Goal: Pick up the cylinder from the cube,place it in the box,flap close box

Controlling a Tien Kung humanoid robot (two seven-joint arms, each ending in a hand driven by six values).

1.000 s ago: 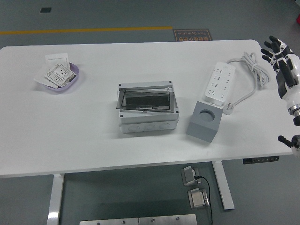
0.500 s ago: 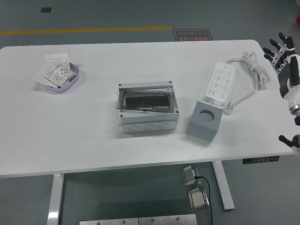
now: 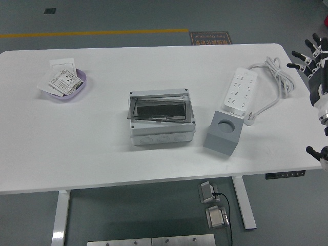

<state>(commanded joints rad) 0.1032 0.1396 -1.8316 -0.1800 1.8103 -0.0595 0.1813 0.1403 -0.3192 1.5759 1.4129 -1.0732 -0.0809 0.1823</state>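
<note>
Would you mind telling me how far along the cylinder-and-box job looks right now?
It looks finished. The cube shows only an empty round hole on top, with no cylinder in sight. The box has its dark flap lying flat over it, apparently closed. Nothing is in hand: the right hand hangs at the table's right edge, fingers spread, holding nothing.

White table (image 3: 102, 128) fills mid-frame; pale grey box (image 3: 162, 128) with dark smoky see-through flap (image 3: 156, 109) at centre; grey cube (image 3: 223, 132) right of it; white power strip (image 3: 238, 90); lilac bowl (image 3: 77, 88) at upper left; black-and-white right hand (image 3: 313, 56) at right edge; grey floor with a yellow stripe (image 3: 92, 33) along the top.
</note>
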